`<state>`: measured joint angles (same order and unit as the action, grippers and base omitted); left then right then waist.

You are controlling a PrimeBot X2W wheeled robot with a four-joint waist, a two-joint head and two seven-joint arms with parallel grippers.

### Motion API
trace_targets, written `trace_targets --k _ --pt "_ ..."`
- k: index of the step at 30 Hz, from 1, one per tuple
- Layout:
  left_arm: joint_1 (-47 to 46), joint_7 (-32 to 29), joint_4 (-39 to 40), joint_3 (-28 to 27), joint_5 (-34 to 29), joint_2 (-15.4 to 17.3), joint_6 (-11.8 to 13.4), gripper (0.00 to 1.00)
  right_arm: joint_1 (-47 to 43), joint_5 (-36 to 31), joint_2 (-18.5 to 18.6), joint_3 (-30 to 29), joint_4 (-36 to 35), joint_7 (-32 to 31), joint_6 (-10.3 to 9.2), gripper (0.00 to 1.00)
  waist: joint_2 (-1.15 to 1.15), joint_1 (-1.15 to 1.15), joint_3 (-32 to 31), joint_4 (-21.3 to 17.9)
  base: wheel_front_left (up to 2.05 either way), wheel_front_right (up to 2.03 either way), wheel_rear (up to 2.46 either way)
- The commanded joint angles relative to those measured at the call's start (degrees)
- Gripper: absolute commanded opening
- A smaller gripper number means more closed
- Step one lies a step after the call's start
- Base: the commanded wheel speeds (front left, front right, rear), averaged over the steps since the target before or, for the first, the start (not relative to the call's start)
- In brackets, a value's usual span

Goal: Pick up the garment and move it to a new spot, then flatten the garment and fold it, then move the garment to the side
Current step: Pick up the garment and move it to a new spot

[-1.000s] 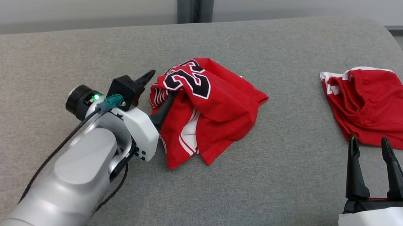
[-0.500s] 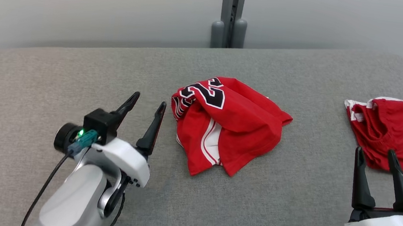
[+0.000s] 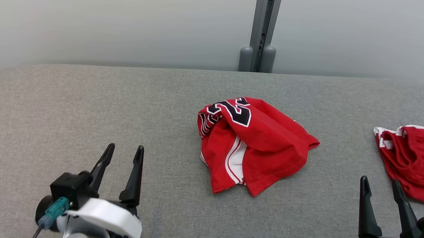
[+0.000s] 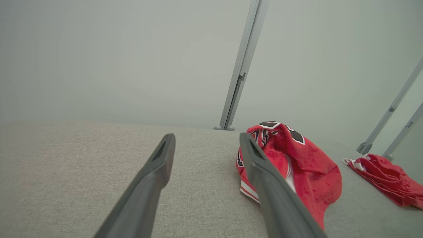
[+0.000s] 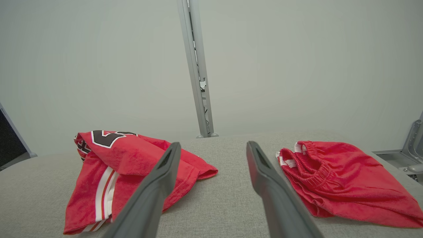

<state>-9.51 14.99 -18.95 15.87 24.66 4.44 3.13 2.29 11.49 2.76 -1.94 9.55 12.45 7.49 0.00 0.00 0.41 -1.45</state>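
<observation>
The garment (image 3: 257,144) is a red jersey with a black number and white stripes, lying crumpled in a heap at the middle of the grey padded surface (image 3: 78,103). My left gripper (image 3: 125,147) stands open at the lower left, well short of the heap, with nothing between its fingers. In the left wrist view the garment (image 4: 297,158) lies just right of the open left gripper (image 4: 207,135). At the lower right, my right gripper (image 3: 379,180) is also open and holds nothing. From the right wrist view, the garment (image 5: 132,158) sits ahead to the left of the right gripper (image 5: 213,143).
A second red piece, shorts with an elastic waistband (image 3: 422,163), lies at the surface's right end, just beyond my right gripper; the shorts (image 5: 337,178) are ahead to its right. A grey post (image 3: 262,25) and a pale wall stand behind the surface's far edge.
My left gripper has drawn back from the garment's left edge to the lower left, staying open. The head camera has tilted up, so the whole picture has shifted. The garment lies where it was.
</observation>
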Motion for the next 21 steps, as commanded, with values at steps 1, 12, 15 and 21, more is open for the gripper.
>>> trace_targets --k 1,12,15,21 --pt "2.0 0.2 1.6 -1.0 -0.8 0.1 0.6 1.0 -0.7 0.2 0.3 -0.2 0.3 0.6 0.02 1.0 0.0 0.0 -0.3 0.2 0.0 0.0 0.0" --pt "9.0 0.3 6.1 -4.6 -3.4 -0.6 2.4 1.0 -1.1 0.2 0.3 0.9 1.2 1.5 0.02 1.0 0.0 0.0 -0.7 1.1 0.0 0.0 0.0" --pt "9.1 0.3 5.7 -4.9 -3.8 -0.8 2.4 1.0 -0.8 0.3 0.3 1.2 1.5 1.5 0.02 1.0 0.0 0.0 -0.8 1.2 0.0 0.0 0.0" --pt "8.9 0.3 5.2 -5.3 -3.7 -1.0 1.9 1.0 -0.5 0.2 0.3 1.4 1.7 1.6 0.02 1.0 0.0 0.0 -0.9 1.2 0.0 0.0 0.0"
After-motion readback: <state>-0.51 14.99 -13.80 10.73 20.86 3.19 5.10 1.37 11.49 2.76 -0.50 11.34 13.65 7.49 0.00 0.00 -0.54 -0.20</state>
